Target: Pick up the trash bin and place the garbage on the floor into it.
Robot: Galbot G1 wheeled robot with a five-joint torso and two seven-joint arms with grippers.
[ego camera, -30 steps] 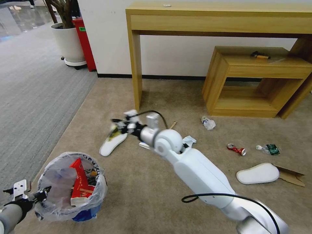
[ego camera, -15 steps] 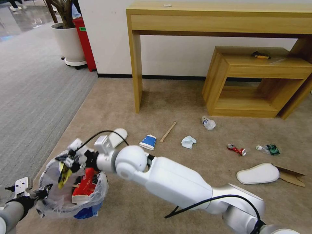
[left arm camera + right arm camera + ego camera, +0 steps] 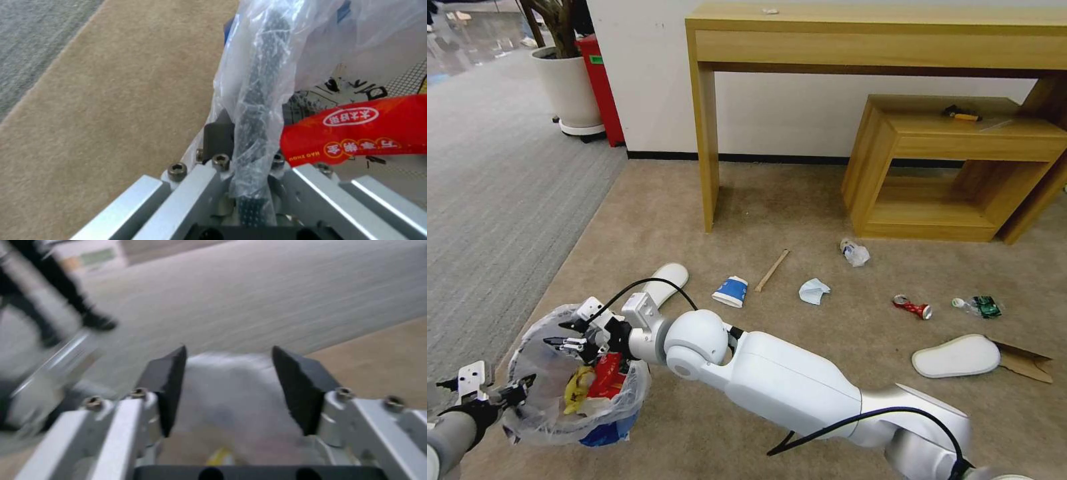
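Hovering over the trash bin, the right gripper has its jaws spread apart with nothing between them; the right wrist view shows both dark pads with a clear gap. The left gripper clamps the bin's rim, and the left wrist view shows the black mesh wall wrapped in clear bag, pinched between its jaws. That view shows also a red wrapper printed "HAO ZHOU" with Chinese characters. Inside the bin lies a yellow wrapper. On the beige carpet remain a blue paper cup, a stick, a mask, a crushed red can and a white insole.
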